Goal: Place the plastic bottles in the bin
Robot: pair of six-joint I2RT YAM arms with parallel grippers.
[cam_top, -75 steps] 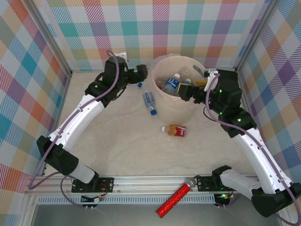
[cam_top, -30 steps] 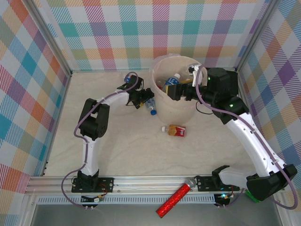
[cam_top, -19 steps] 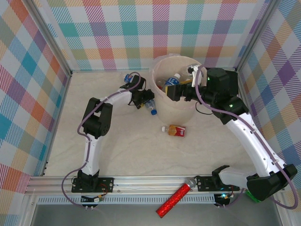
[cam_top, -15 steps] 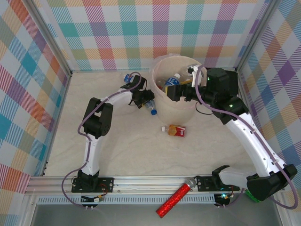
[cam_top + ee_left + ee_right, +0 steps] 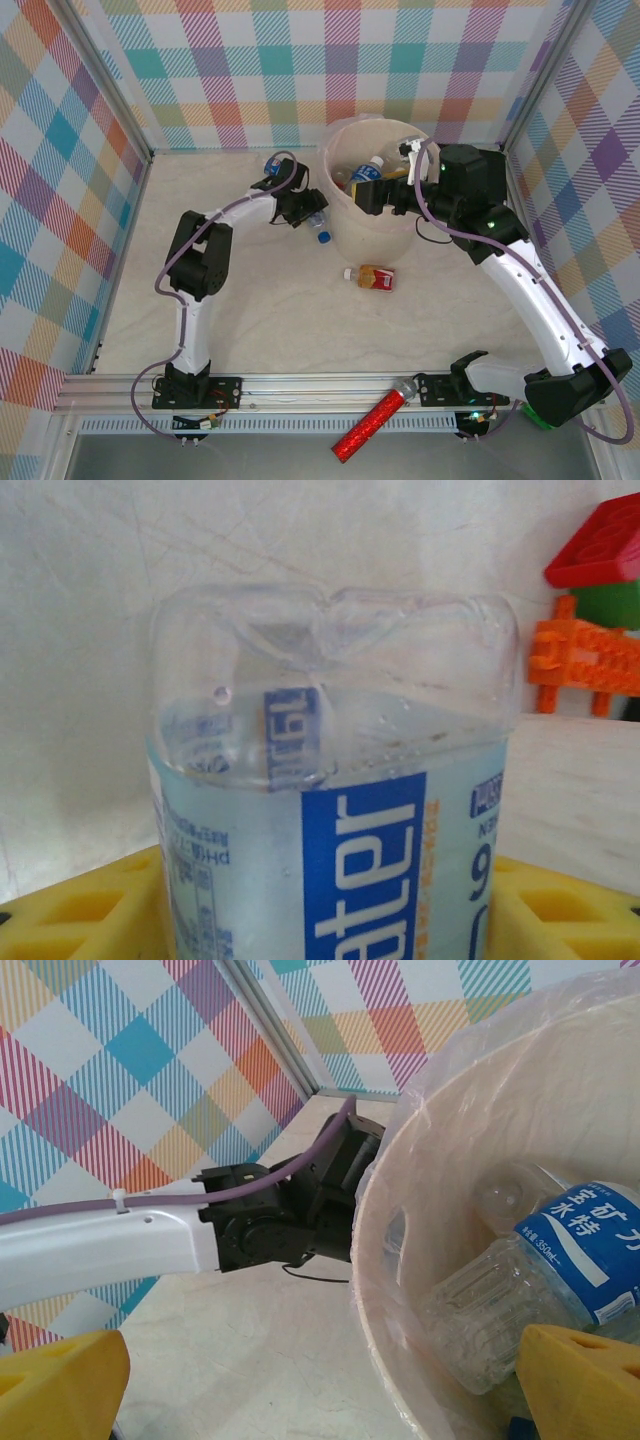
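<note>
1. The plastic bottles (image 5: 365, 176) are sitting partly inside the bin (image 5: 375, 240). Three are lying out on the table (image 5: 280, 320): a blue-label bottle (image 5: 318, 222) just beside the bin's left wall, an orange-label bottle (image 5: 372, 277) in front of the bin, and a blue-capped bottle (image 5: 272, 165) behind the left arm.
2. The left gripper (image 5: 303, 210) is low over the table, holding the blue-label bottle, probably because that one is lying on its side and is easiest to take across its body.
3. In the left wrist view its yellow fingers (image 5: 70, 910) are flanking that bottle on both sides. They are squeezing it, not only bracketing it, though the contact lines are cut off at the bottom of the view.
4. The right gripper (image 5: 372, 195) is hanging over the bin's mouth with its fingers (image 5: 55, 1385) spread wide and nothing between them, which suits a release point above the opening.
5. The bin's liner and wall are hiding much of the pile inside, so I am not counting the bottles in it.
6. Some red, green and orange block-like shapes (image 5: 585, 660) are showing at the edge of the left wrist view, cut off and hard to identify.
</note>
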